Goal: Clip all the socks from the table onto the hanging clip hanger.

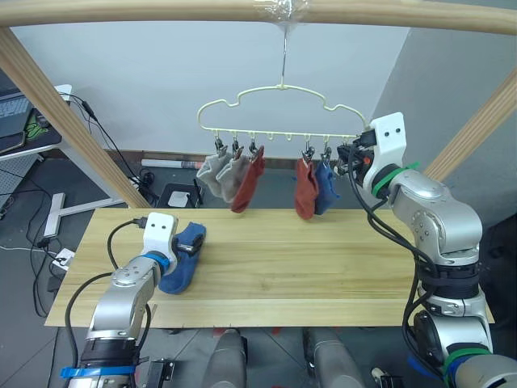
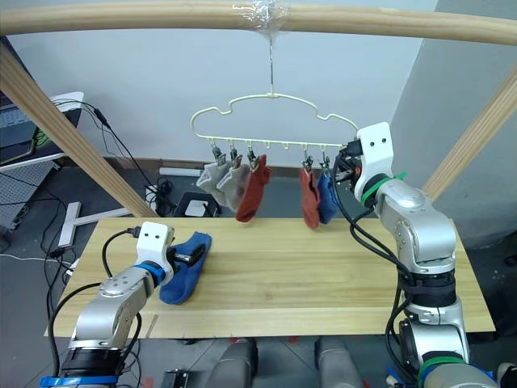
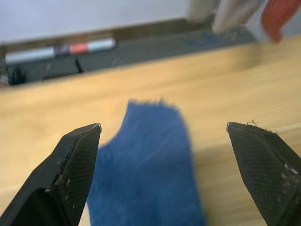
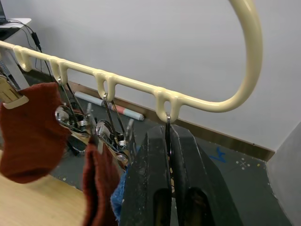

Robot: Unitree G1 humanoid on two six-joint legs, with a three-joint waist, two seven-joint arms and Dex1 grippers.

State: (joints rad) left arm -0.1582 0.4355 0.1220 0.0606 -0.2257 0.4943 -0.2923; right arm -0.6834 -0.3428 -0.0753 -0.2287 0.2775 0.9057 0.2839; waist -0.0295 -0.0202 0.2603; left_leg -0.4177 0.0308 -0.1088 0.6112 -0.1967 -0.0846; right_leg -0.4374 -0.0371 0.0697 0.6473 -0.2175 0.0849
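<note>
The limp, deep blue sock [image 1: 182, 257] on the worktop [image 1: 323, 267] is best pinched at its cuff by the left end effector [image 3: 162, 128], held apart, while the right end effector [image 4: 168, 141] is clamped on the end clip [image 4: 167, 123].

pale-yellow clip hanger [image 1: 279, 109] at upper centre carries grey, rust-red and blue socks [image 1: 266, 182]; one blue sock [image 1: 182, 257] on the yellowish plank table [image 1: 307, 267], lower left.

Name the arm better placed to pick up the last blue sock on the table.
Left. Its open left gripper straddles the blue sock on the table; the right gripper is shut on the hanger's end clip.
</note>
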